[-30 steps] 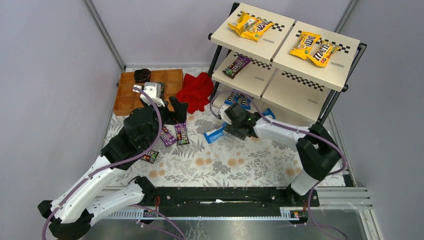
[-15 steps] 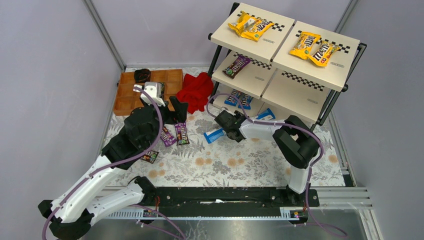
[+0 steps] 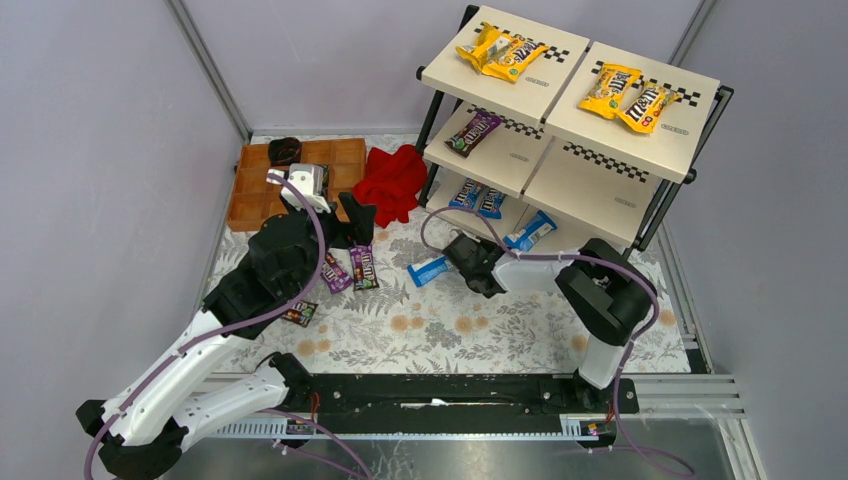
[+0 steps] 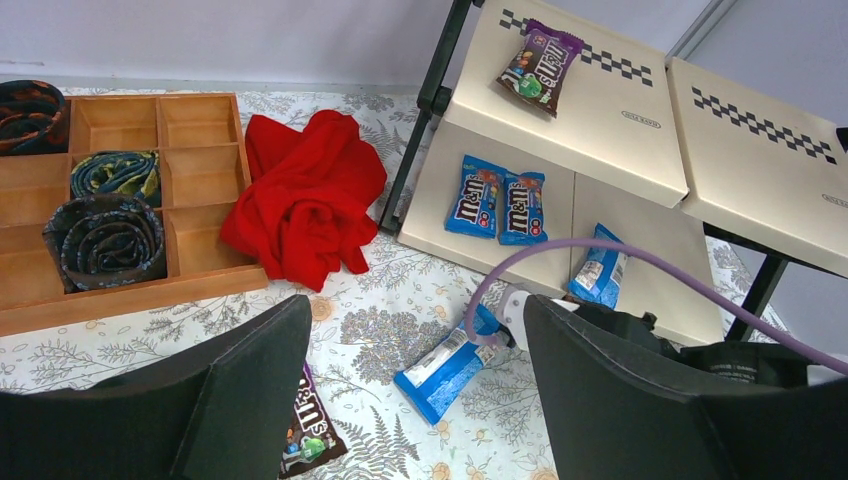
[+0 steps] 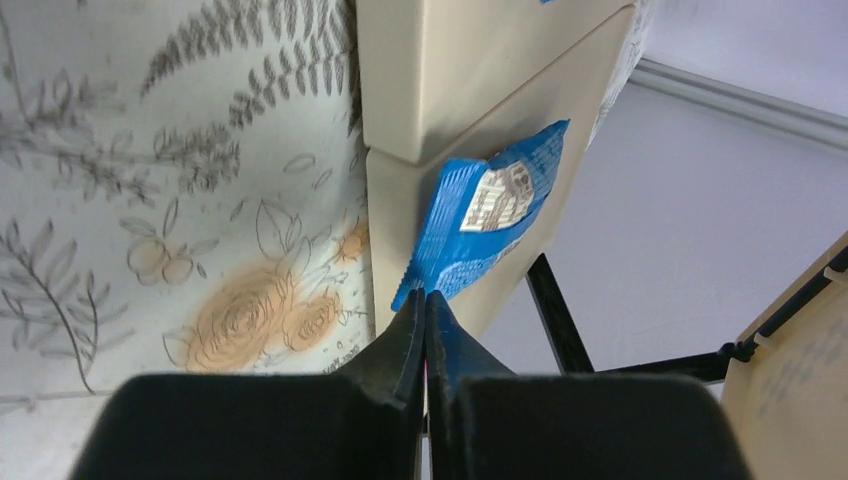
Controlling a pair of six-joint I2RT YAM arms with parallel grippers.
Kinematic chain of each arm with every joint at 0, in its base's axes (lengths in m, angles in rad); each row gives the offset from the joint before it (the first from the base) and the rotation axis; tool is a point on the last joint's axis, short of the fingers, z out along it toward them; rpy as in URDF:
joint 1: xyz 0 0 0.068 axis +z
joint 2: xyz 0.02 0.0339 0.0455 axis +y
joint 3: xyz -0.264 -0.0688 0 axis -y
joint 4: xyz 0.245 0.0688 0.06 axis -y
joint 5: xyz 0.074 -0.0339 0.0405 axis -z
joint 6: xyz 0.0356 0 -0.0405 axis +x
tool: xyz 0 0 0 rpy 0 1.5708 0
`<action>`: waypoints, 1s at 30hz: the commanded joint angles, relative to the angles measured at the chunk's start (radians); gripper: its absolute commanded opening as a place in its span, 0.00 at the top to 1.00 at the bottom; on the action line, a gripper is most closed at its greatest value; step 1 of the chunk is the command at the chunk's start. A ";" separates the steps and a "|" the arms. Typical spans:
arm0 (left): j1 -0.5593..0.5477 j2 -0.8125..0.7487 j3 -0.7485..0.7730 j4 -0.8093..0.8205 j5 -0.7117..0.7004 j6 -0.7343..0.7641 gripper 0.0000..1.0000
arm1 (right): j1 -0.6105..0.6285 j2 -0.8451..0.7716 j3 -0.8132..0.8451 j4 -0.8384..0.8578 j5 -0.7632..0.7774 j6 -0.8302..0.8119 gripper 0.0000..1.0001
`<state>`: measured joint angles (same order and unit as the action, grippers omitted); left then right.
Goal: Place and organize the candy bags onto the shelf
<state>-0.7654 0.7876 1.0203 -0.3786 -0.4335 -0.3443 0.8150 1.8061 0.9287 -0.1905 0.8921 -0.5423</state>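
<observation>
Table: floral cover; clock directions follow the top view.
Shelf: at 1 o'clock of the table, three tiers of cream boards.
Yellow bags: four on the top tier, two on each board.
Purple bag: alone on the middle tier, left board.
Blue pair: side by side and touching on the bottom tier, left board.
Third blue bag: bottom tier, at 4 o'clock of the pair, tilted, by the boards' near edge.
Loose blue bag: flat on the table, at 7 o'clock of the shelf.
Purple bags: two side by side on the table, at 9 o'clock of the loose blue bag.
Dark bag: on the table at 7 o'clock of the purple bags, beside the left arm.
Tray: wooden, at 10 o'clock of the table, with rolled fabrics in some compartments.
Cloth: red, crumpled, between tray and shelf, its edge against the tray's corner.
Left gripper: jaws spread wide and empty; it hangs over the table at 12 o'clock of the purple bags.
Right gripper: jaws clenched flat together with nothing between them. It sits low, just at 3 o'clock of the loose blue bag, and whether it touches that bag cannot be told. Its own camera shows the third blue bag beyond the tips, not gripped.
</observation>
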 commanded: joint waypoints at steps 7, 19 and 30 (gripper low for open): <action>0.005 -0.010 -0.009 0.046 0.012 0.001 0.17 | -0.102 -0.170 -0.130 0.151 -0.110 -0.278 1.00; 0.003 -0.001 -0.010 0.045 0.017 -0.001 0.17 | -0.054 -0.165 0.006 0.026 -0.275 -0.007 0.35; 0.003 0.006 -0.011 0.046 0.017 -0.001 0.17 | -0.064 -0.026 0.029 0.086 -0.081 -0.022 0.32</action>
<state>-0.7654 0.7879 1.0203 -0.3786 -0.4263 -0.3443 0.7563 1.7821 0.9459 -0.1280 0.7246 -0.5800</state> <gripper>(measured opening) 0.831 0.702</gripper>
